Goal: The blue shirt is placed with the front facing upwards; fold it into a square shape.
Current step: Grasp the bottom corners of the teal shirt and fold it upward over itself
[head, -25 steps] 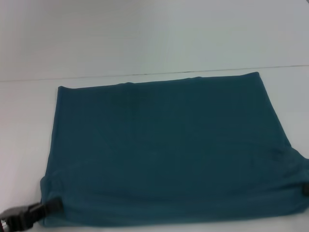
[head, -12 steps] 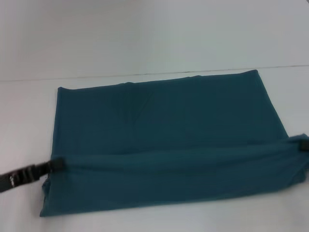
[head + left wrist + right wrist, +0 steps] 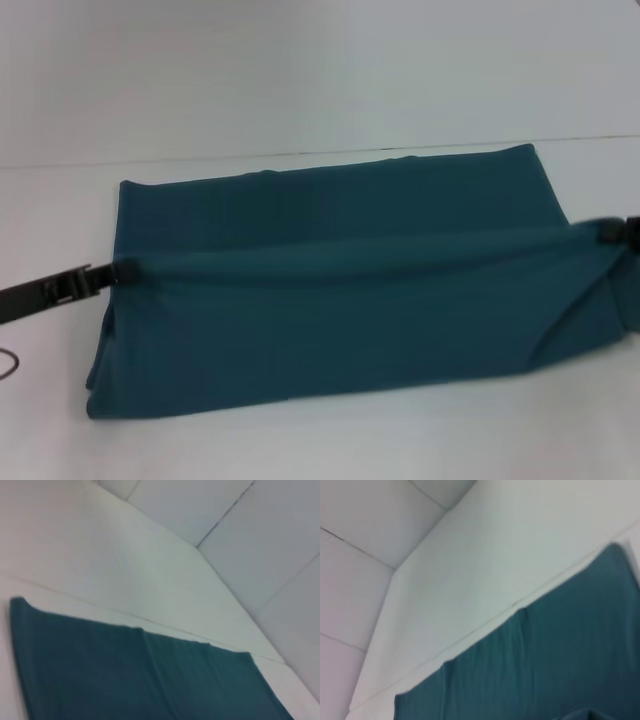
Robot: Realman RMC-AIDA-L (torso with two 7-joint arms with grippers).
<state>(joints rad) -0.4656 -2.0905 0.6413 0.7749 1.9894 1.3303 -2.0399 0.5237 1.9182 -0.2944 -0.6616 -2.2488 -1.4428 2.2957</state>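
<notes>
No text, label, brand or number can be read anywhere; the blue shirt (image 3: 340,300) shows only plain teal cloth, though a small mark might escape these soft views.

Head view high, facing forward-down; 2 wrist views low, close; all share blue shirt (image 3: 340,290) far edge.

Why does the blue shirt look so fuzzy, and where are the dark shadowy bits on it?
Head view: the blue shirt is soft all over, with a darker band under the lifted fold between the left gripper and right gripper. Left wrist view: the shirt's edge against the table is smeared. Right wrist view: the same blur, with no hard shadow or glare.
</notes>
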